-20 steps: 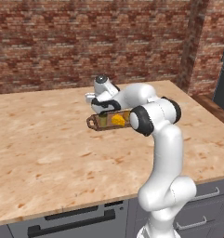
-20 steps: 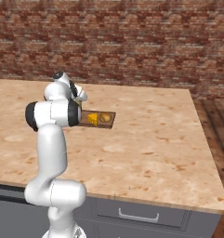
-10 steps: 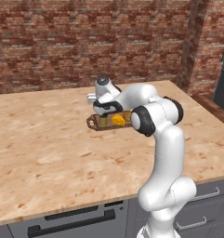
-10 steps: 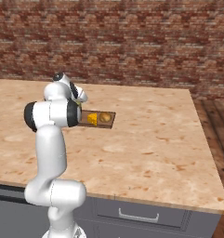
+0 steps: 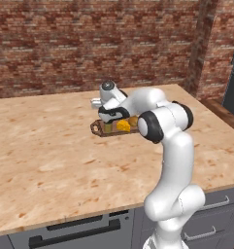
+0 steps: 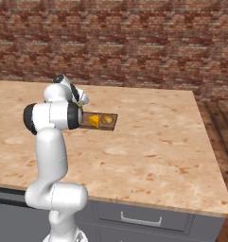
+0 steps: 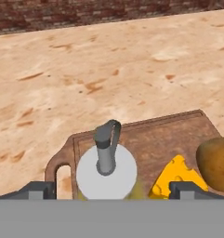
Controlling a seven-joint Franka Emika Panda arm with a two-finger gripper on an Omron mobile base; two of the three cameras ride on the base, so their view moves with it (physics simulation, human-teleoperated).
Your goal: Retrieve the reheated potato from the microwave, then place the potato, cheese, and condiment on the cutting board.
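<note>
Here we are, looking straight down the gripper [image 7: 106, 190], and its two dark fingertips [image 7: 36, 189] stand spread wide, one on either side of the condiment [image 7: 107, 169], with clear space between each tip and the bottle. Nothing is pinched. The bottle stands upright right between the tips (we see its pale cap and nozzle from above), resting on the cutting board [image 7: 150, 137] close to the loop-handle end.

Just to the right of the bottle, near the right fingertip, lies the cheese [image 7: 174, 175], a bright yellow wedge, and beyond that, further right, the potato [image 7: 216, 162], partly cut off by the frame edge. All three sit on the board.

From the right base view, the cheese [image 6: 94, 121] and potato [image 6: 106, 119] lie side by side on the cutting board [image 6: 112, 121], out on the countertop [image 6: 153, 142], with the hand above the board's handle end. The left base view shows the cheese [image 5: 123, 126] just below the wrist.
</note>
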